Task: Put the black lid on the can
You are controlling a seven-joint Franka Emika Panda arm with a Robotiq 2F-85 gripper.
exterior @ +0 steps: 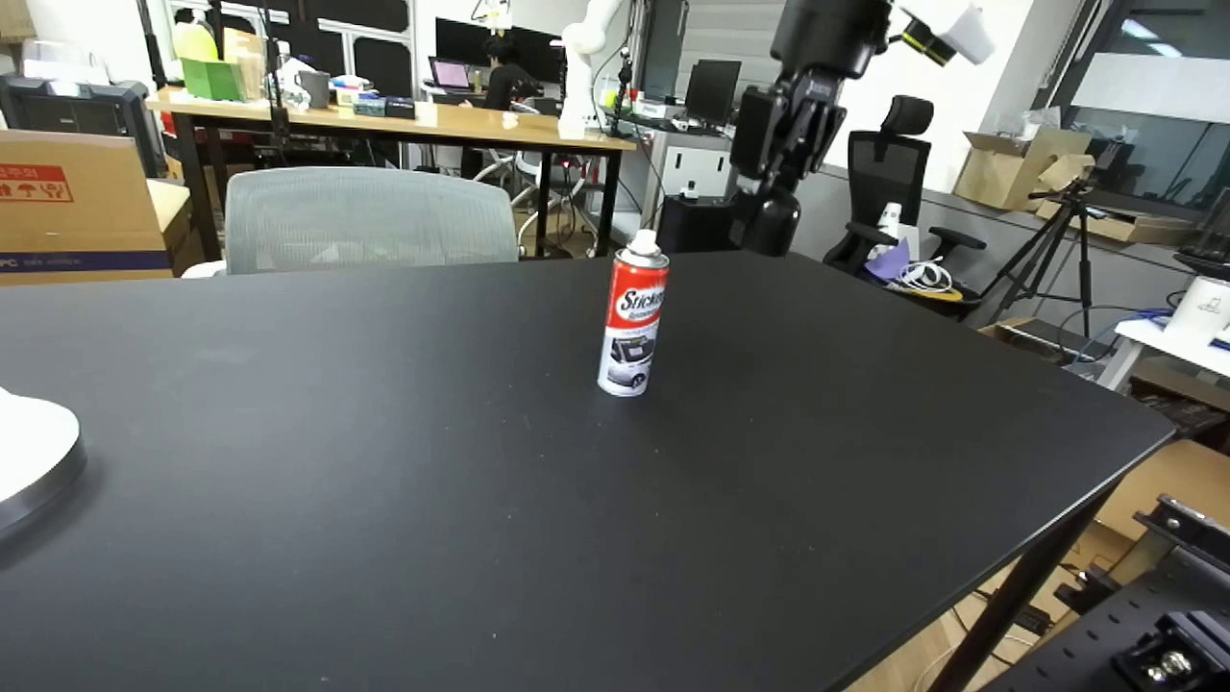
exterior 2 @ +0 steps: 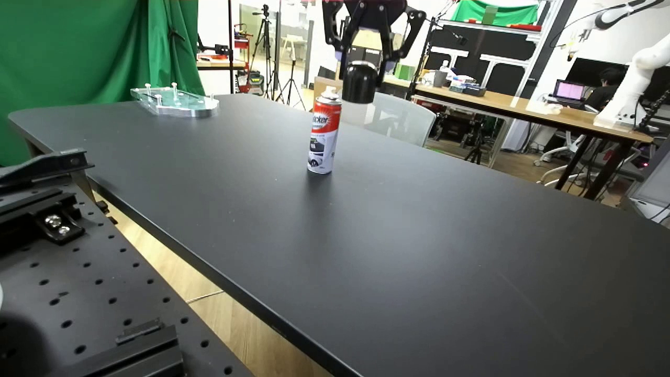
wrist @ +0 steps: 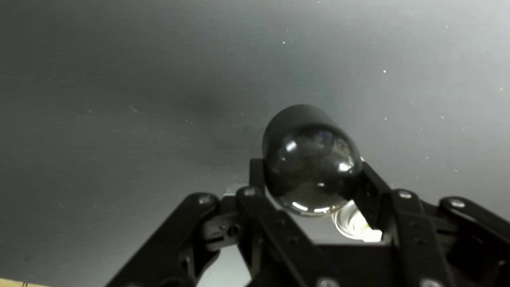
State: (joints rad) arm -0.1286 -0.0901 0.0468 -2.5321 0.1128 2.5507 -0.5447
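My hand [exterior 2: 363, 67] is gripping the lid [wrist: 312, 169] by opposite sides, well above the surface [exterior: 384, 452]. In an exterior view the lid hangs at one o'clock from the can [exterior 2: 324, 135], not seated; the can stands upright. Handling, in my judgement: the lid is light, stiff plastic, and its gloss may slip, so I should hold it by the sides, lower rim free. The can, being slim, could tip if nudged off-centre. The surface is black, flat, pale-flecked. Beyond it, in an exterior view: a grey chair [exterior: 365, 221] at ten o'clock from the can, a black chair [exterior: 886, 175] at two.
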